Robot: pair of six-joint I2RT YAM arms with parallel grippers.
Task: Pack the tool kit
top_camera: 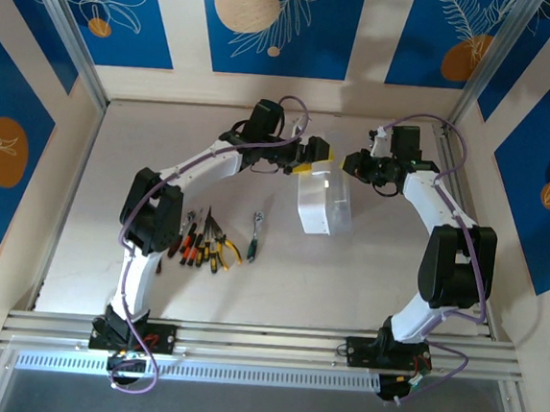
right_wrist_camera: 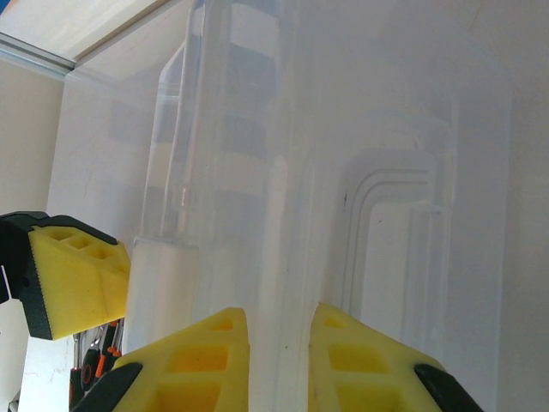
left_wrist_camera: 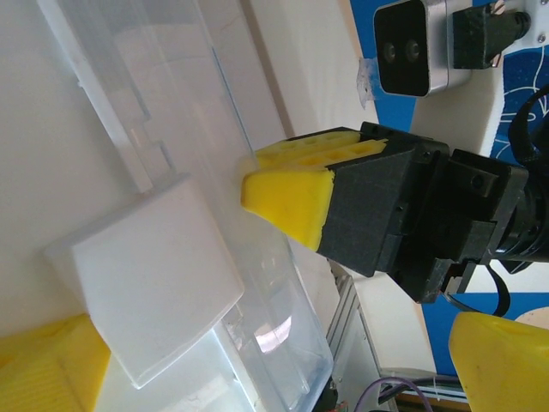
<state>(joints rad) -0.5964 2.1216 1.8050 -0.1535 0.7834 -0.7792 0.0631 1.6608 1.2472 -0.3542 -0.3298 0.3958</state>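
The tool kit's translucent white case (top_camera: 319, 202) stands tilted at the table's middle back, held up by its far end. My right gripper (top_camera: 349, 166) is shut on a ridge of the case wall (right_wrist_camera: 283, 257), which runs between its yellow fingers (right_wrist_camera: 197, 360). My left gripper (top_camera: 310, 161) is open, its jaws wide either side of the case's white flap (left_wrist_camera: 154, 275), not touching it. The right gripper's yellow finger (left_wrist_camera: 287, 197) shows just beyond the case (left_wrist_camera: 283, 326). Pliers and screwdrivers (top_camera: 204, 243) with red, orange and yellow handles lie on the table, with a metal ratchet (top_camera: 255, 235) beside them.
The table is walled on the left, back and right, with an aluminium rail (top_camera: 263, 345) along the near edge where both arm bases sit. The tools (right_wrist_camera: 94, 360) lie beside the left arm's elbow (top_camera: 154, 215).
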